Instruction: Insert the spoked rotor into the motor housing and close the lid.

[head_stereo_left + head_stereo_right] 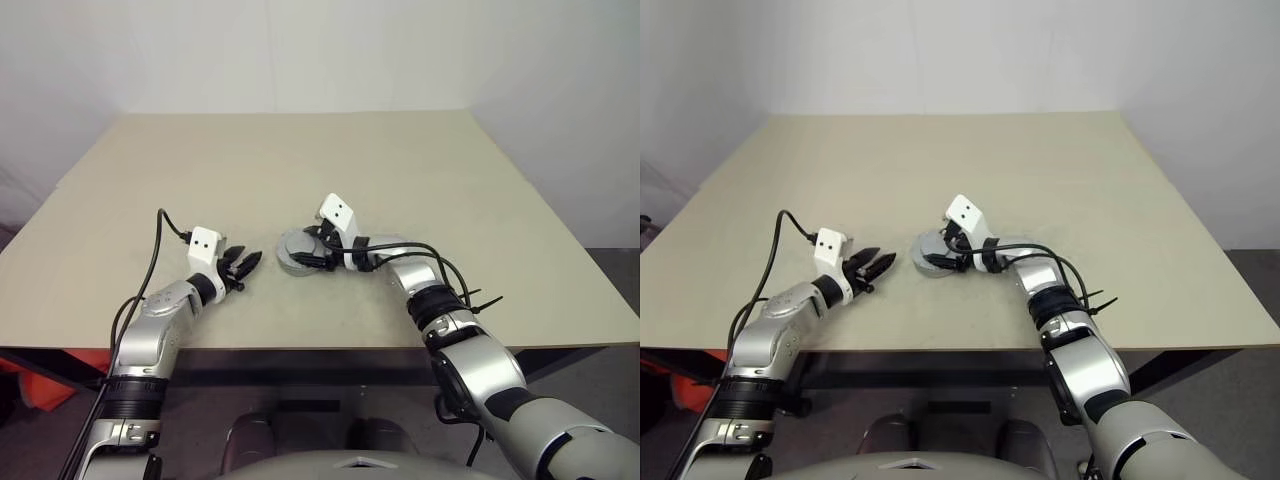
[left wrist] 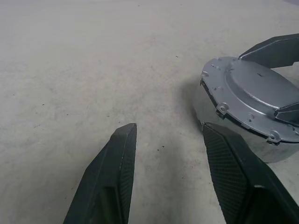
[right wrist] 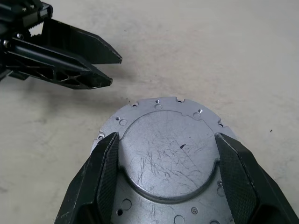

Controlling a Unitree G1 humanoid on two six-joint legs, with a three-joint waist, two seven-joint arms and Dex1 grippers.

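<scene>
A: Lid (image 3: 169,156) already sits on the motor housing (image 2: 219,119), flat grey plate with a raised round centre. Why is the right gripper (image 1: 306,254) spread across it?

B: My reading is that it steadies or presses the lid down. In the right wrist view its two fingers (image 3: 100,179) stand wide, one at each side of the raised centre, lying on the plate's outer ring. Most likely they truly clamp the lid; they are squeezing rather than just resting.

A: And the spoked rotor?

B: Hidden if it is inside. With the lid on, I judge it is already seated, but nothing shows it.

A: Housing position?

B: On the surface (image 1: 300,170), near the front edge, between the two arms.

A: Left gripper (image 1: 246,262)?

B: Released, holding nothing, fingers parted, hovering low just beside the housing and aimed toward it. Probably waiting to brace the casing wall.

A: Arm poses?

B: Left forearm reaches forward and angles inward. Right forearm bends in across the front, wrist turned toward the left, gripper tipped slightly down onto the lid.
</scene>
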